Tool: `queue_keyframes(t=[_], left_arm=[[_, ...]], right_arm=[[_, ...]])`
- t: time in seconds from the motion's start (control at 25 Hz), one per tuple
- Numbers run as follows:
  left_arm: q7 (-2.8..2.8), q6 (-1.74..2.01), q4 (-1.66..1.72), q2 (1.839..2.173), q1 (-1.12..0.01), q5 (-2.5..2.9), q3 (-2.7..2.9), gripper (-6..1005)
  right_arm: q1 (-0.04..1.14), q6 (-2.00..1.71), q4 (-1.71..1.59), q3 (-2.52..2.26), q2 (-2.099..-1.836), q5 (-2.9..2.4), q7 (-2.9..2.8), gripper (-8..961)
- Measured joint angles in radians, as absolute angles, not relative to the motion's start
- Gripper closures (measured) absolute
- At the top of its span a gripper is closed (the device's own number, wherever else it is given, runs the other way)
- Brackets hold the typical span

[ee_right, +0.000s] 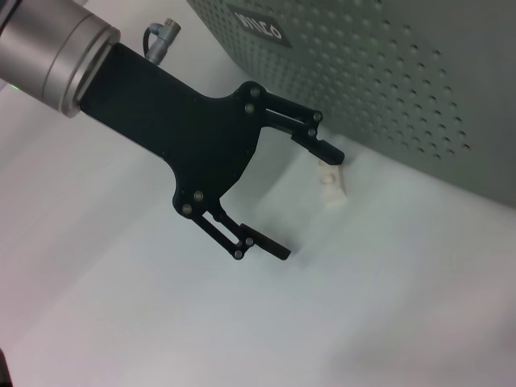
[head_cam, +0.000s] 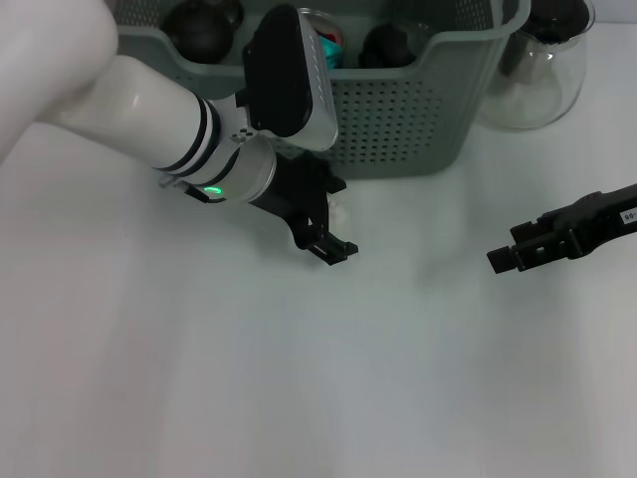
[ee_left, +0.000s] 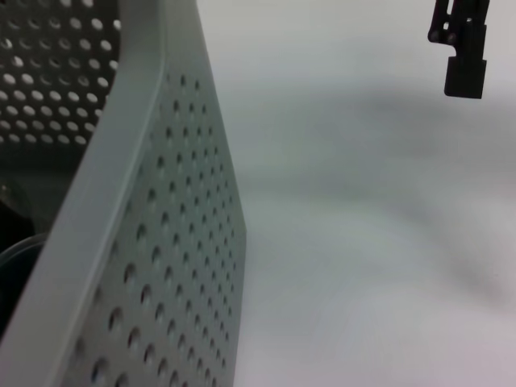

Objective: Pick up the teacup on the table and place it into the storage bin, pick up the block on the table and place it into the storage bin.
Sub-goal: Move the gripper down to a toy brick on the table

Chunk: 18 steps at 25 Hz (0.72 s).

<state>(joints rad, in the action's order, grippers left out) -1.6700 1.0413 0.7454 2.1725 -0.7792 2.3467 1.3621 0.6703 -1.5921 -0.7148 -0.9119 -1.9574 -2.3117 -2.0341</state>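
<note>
Head camera looks down on the surface [head_cam: 299, 378]; both wrist cameras sit close beside the storage bin [ee_left: 161, 242] — their shared ground.

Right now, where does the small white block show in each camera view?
Head view: the block peeks out beside the open left gripper, just before the storage bin.
Left wrist view: not in it.
Right wrist view: block lies by the gripper's upper finger.
Shared landmark: the bin's perforated wall.

The storage bin [head_cam: 398, 119] looks like matt grey-green plastic with perforated walls. The desk [head_cam: 299, 378] is smooth, white and faintly glossy. The carafe [head_cam: 542, 85] is clear, shiny glass.
</note>
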Motion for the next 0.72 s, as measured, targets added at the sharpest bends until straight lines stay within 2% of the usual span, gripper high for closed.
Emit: queue_keyframes(t=[0.72], left_arm=[[-1.697, 1.041, 0.735, 2.173, -0.779, 2.355, 1.364, 157]], right_arm=[[0.673, -1.579, -0.714, -0.912, -1.96, -2.324, -2.034, 163]])
